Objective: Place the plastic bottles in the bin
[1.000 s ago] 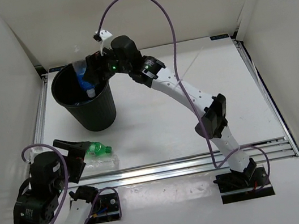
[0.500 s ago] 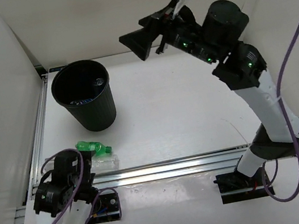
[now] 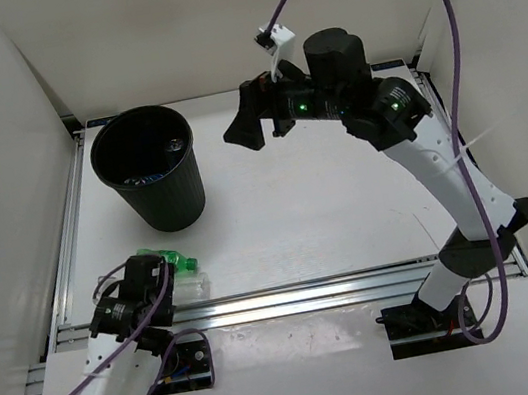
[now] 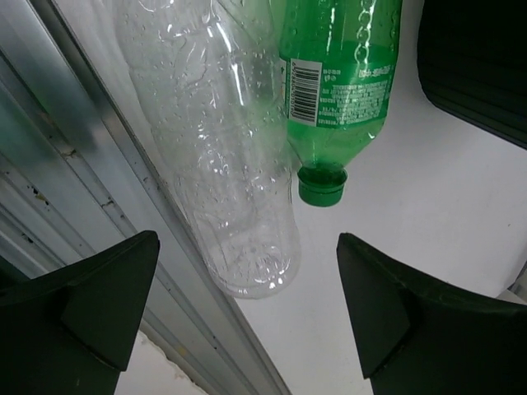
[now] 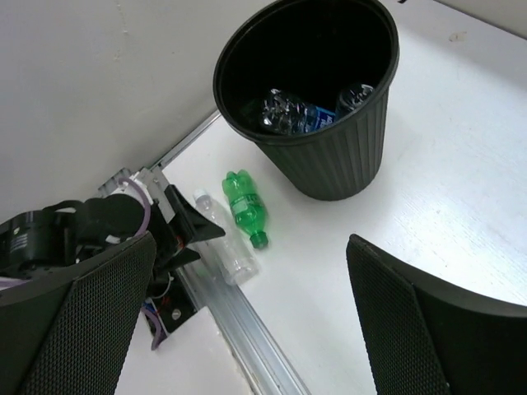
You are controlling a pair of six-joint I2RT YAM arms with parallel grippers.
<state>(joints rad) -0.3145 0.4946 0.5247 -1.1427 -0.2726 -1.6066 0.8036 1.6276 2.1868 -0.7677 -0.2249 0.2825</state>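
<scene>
**A:** White worktop (image 3: 328, 217), with a metal rail (image 4: 99, 189) along its near edge. Where are the bottles?

**B:** Two blue-labelled bottles (image 5: 296, 115) lie at the bottom of the bin (image 5: 329, 156), at the far left. The green bottle (image 4: 338, 66) and the clear bottle (image 4: 222, 140) lie on their sides, touching, and the clear one is hard against the rail.

**A:** Which way do they point?

**B:** Both long axes run roughly along the rail. The green cap points right, slightly toward the near edge. The clear one's rounded end lies beside that cap; it looks like the base, so its neck probably points the other way.

**A:** And the arms?

**B:** The left pincer (image 4: 247, 271) hangs low over those two ends, fingers wide apart, gripping nothing. I'd guess it is lining up to close across a bottle's width. The right pincer (image 3: 244, 125) is raised, apart and empty, well clear of the bin.
</scene>
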